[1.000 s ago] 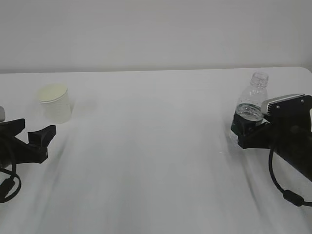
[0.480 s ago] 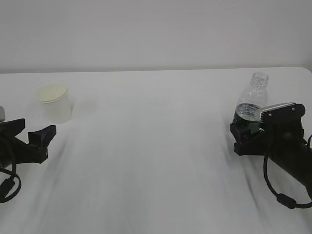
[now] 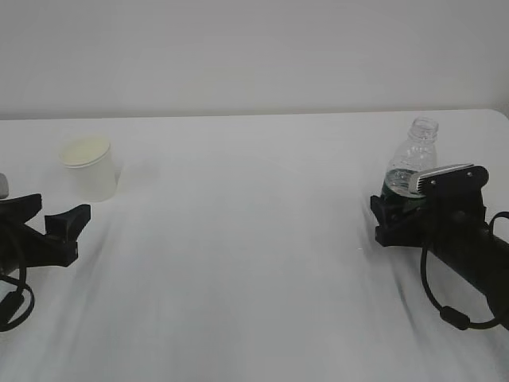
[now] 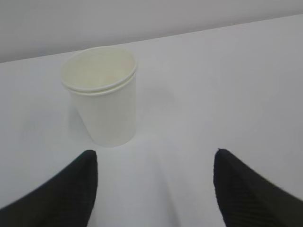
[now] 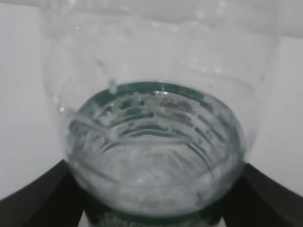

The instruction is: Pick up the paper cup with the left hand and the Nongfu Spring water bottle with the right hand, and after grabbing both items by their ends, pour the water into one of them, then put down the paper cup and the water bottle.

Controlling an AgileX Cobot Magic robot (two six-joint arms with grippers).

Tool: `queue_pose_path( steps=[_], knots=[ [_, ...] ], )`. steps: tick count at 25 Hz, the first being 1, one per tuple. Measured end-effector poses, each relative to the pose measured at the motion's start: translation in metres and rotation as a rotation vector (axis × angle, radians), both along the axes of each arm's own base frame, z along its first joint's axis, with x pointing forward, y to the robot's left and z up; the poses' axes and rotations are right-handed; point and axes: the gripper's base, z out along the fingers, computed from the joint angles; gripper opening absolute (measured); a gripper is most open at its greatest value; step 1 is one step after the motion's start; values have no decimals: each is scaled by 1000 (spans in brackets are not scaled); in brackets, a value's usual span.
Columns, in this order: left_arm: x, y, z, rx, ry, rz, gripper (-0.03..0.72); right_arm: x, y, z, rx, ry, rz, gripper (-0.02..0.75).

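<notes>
**Exterior view: bottle bracketed, cup not yet reached**

Right hand (image 3: 395,213) sits low on the table (image 3: 238,263) with a finger on either side of the Nongfu Spring water bottle (image 3: 413,155). The right wrist view shows the ribbed body (image 5: 151,142) filling the whole gap between the jaws, but I cannot tell whether they are actually clamping it.

Left hand (image 3: 62,205) is plainly released, jaws spread and holding nothing. The paper cup (image 4: 102,101) stands upright ahead of its fingertips, a little toward the left finger and clear of both.

Risks from here:
- The bottle has no cap and there is water (image 3: 407,181) inside, so a hard squeeze on thin plastic or a jerky lift could push it out of the neck.
- The cup is off-centre to the jaws. A straight advance could clip it with the left finger and tip it.

The count — one cup (a double line at the rim, and I can't say whether two are nested), one bottle, two grippers.
</notes>
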Motion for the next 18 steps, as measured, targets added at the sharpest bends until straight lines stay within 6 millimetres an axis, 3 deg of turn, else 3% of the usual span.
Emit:
queue_pose_path(
  steps=[18],
  knots=[
    [0, 0, 0, 0, 0, 0, 536, 11, 1, 1, 8, -27, -2, 589]
  ],
)
